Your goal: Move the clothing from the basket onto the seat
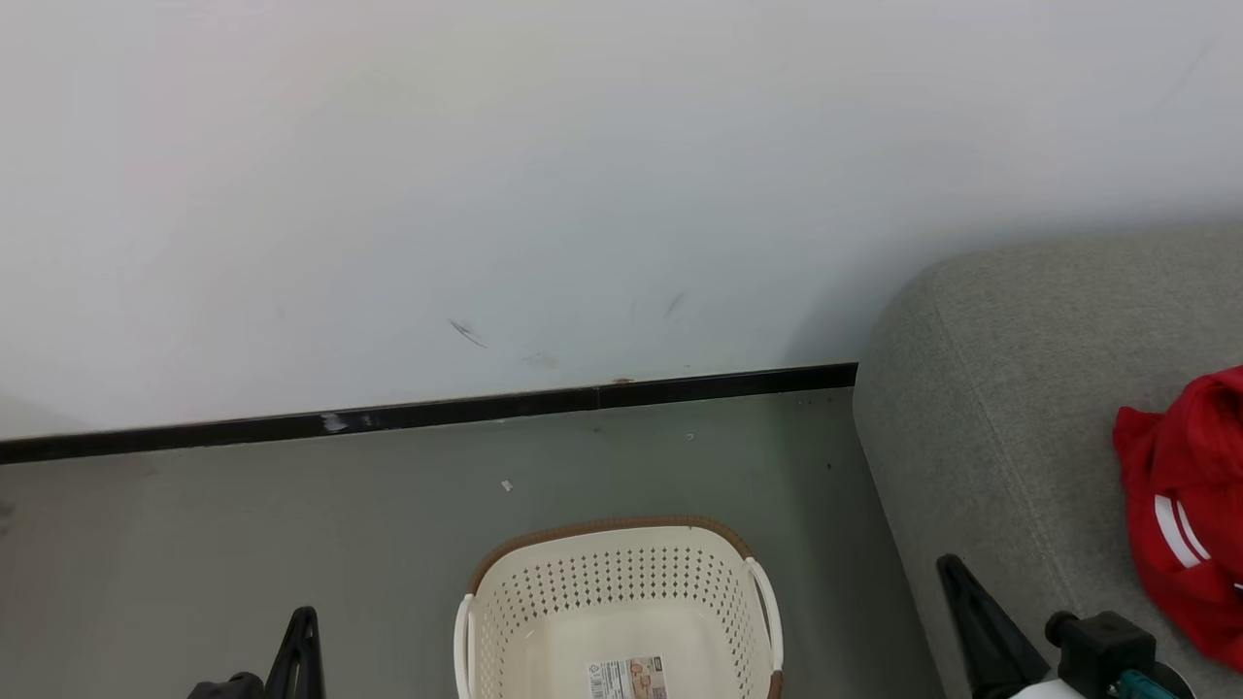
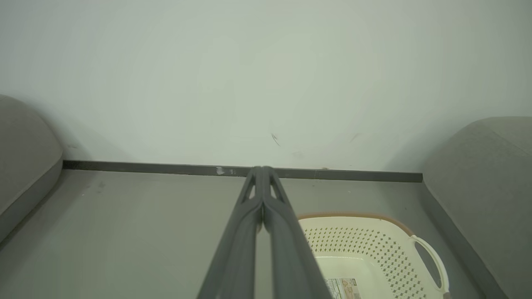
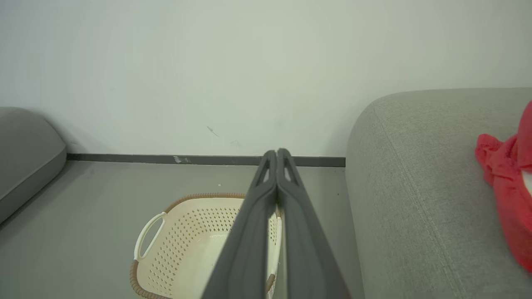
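Red sports clothing with white stripes (image 1: 1180,505) lies on the grey fabric seat (image 1: 991,408) at 3 o'clock; the cream perforated plastic basket (image 1: 621,582), at 6 o'clock, looks empty. Left tool (image 2: 262,170) and right tool (image 3: 277,153) are pressed together, holding nothing; a careless swing could drag the clothing off.

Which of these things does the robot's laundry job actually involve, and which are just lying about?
Part of the job:
red garment with white stripes
cream perforated plastic basket with brown rim
large grey fabric seat

Just there:
another grey cushion
black skirting strip
small white scrap on the floor
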